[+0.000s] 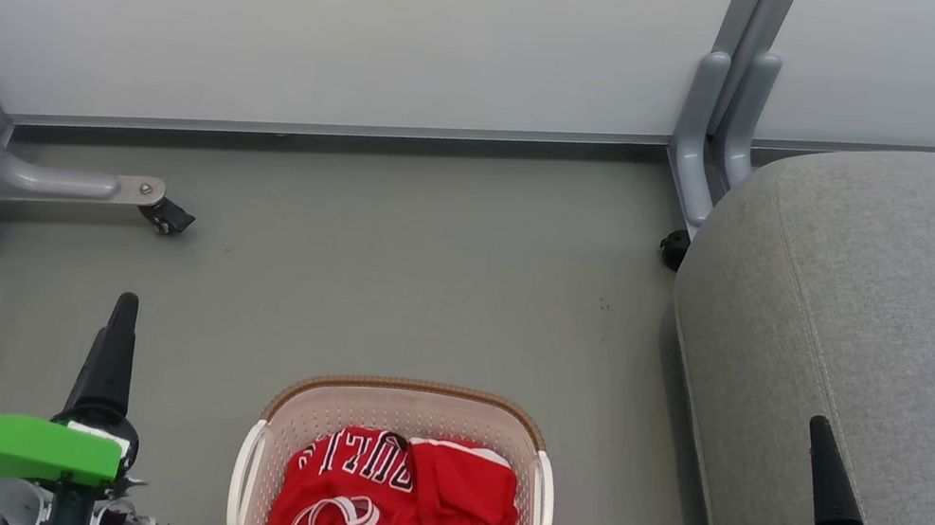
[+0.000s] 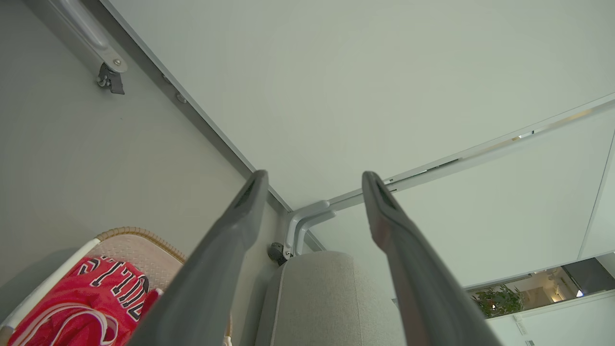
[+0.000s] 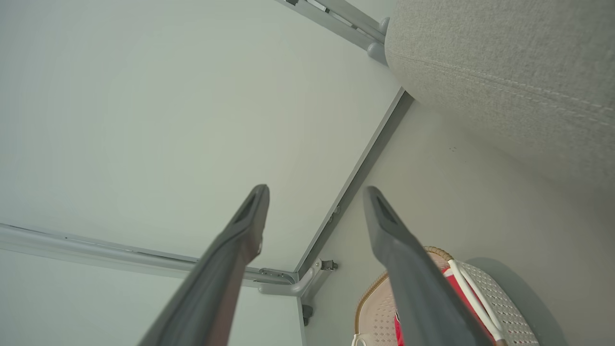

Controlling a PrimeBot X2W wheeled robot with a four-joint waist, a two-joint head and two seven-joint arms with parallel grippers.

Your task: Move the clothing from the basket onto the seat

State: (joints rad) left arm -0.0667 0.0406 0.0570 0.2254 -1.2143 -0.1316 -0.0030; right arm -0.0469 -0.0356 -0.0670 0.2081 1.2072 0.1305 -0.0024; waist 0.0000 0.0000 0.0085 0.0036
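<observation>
The cream basket [image 1: 410, 395] with a brown rim stands on the floor at the bottom centre of the head view. In it lies the red clothing: a jersey [image 1: 344, 496] with black-and-white lettering on the left and a plainer red piece [image 1: 471, 513] on the right. The light-grey seat [image 1: 901, 310] takes up the right side. My left gripper [image 1: 125, 303] hangs left of the basket, and my right gripper [image 1: 818, 428] is over the seat's front edge. Both stand open and empty [image 2: 314, 175] [image 3: 317, 190]. The left wrist view also catches the basket [image 2: 129, 235], the jersey [image 2: 96, 293] and the seat [image 2: 322, 298].
Pale partition panels close off the back and left. Their grey metal feet end in black casters [image 1: 166, 217] [image 1: 674, 246] on the grey floor [image 1: 389, 268]. One foot stands right beside the seat's far corner.
</observation>
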